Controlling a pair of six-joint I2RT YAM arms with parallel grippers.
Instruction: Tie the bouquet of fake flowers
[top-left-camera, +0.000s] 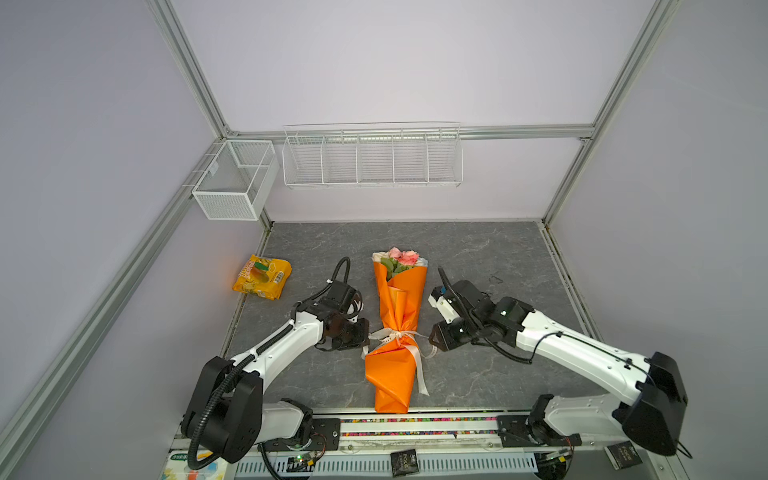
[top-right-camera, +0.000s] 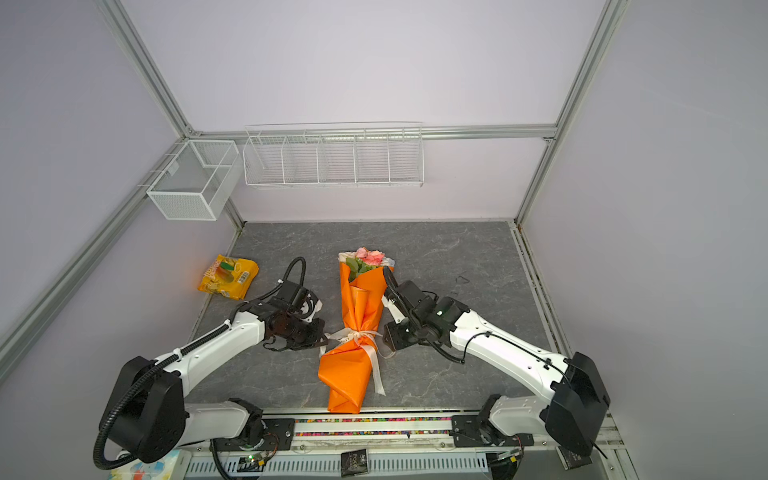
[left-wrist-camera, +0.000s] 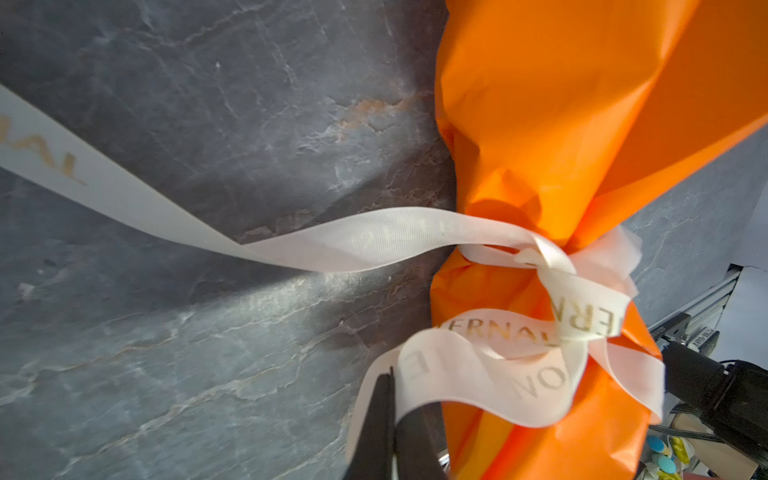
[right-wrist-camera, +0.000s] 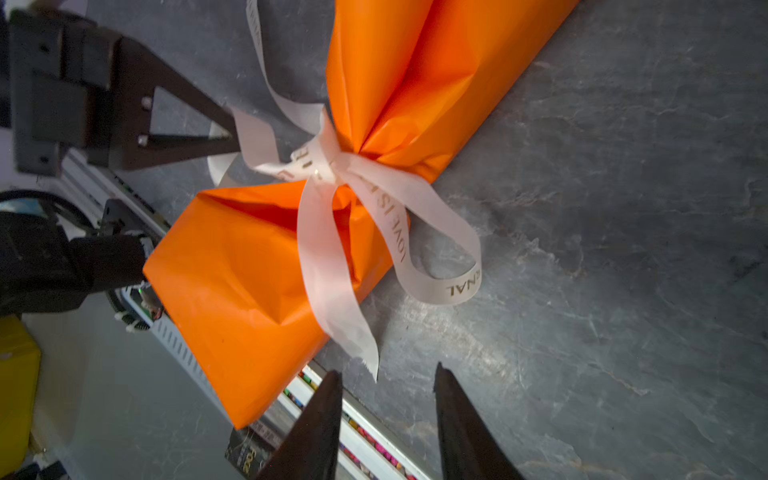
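The bouquet of fake flowers (top-left-camera: 397, 299) (top-right-camera: 359, 307) lies wrapped in orange paper on the grey table, its pink and cream blooms (top-left-camera: 401, 257) pointing to the back. A cream printed ribbon (top-left-camera: 399, 334) (left-wrist-camera: 374, 239) (right-wrist-camera: 324, 162) is knotted round its narrow waist, with loops and tails hanging free. My left gripper (top-left-camera: 369, 337) (top-right-camera: 326, 338) (left-wrist-camera: 392, 374) sits just left of the knot, shut on a ribbon loop. Just right of the knot my right gripper (top-left-camera: 432, 340) (top-right-camera: 386, 338) (right-wrist-camera: 388, 374) stands open, with nothing between its fingers. A ribbon tail ends close in front of them.
A yellow snack bag (top-left-camera: 262, 276) lies at the table's left edge. A white wire rack (top-left-camera: 372, 156) hangs on the back wall and a mesh box (top-left-camera: 235, 178) on the left wall. The front rail (top-left-camera: 415, 424) runs right under the bouquet's lower end.
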